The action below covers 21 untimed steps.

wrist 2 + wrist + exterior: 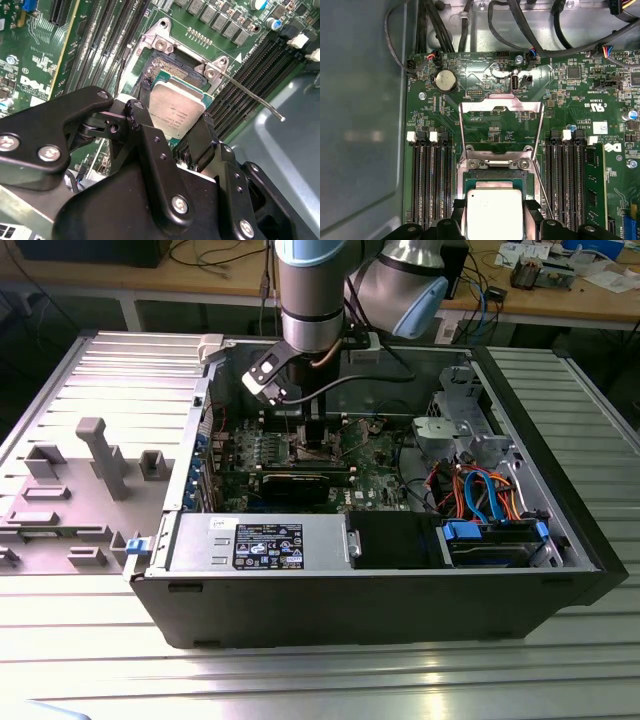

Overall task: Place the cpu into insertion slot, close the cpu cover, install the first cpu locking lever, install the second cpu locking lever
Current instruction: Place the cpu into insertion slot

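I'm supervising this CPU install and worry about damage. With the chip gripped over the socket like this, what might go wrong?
1. The cpu, pinched in the gripper, leaves one strip of the insertion slot uncovered; lowered off-centre or tilted, it might bend contacts.
2. The thin locking lever juts out close beside one finger; they might snag.
3. The cpu cover stands open beside the slot; a bump might drop it on the chip.

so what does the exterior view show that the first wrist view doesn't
Exterior view: the whole open computer case, the arm reaching in, a labelled box, a blue drive bay. First wrist view: the raised cover, a coin battery, the gripper shut on the chip over the socket. Both: the green motherboard.
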Each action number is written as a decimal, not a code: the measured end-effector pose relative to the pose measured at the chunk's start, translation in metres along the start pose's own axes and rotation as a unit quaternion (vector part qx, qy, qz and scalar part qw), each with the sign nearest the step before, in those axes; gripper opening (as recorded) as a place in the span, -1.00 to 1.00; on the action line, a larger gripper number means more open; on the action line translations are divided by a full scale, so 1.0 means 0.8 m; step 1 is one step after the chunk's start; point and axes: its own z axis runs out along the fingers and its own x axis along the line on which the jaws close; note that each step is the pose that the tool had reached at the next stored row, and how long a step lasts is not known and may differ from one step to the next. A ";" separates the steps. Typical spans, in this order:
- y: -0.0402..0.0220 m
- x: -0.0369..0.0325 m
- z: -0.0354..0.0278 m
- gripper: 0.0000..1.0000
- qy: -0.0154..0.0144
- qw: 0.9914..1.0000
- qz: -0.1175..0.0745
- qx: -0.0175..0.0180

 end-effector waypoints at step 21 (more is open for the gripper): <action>-0.0011 -0.0020 0.0168 0.08 0.000 1.000 0.000 0.000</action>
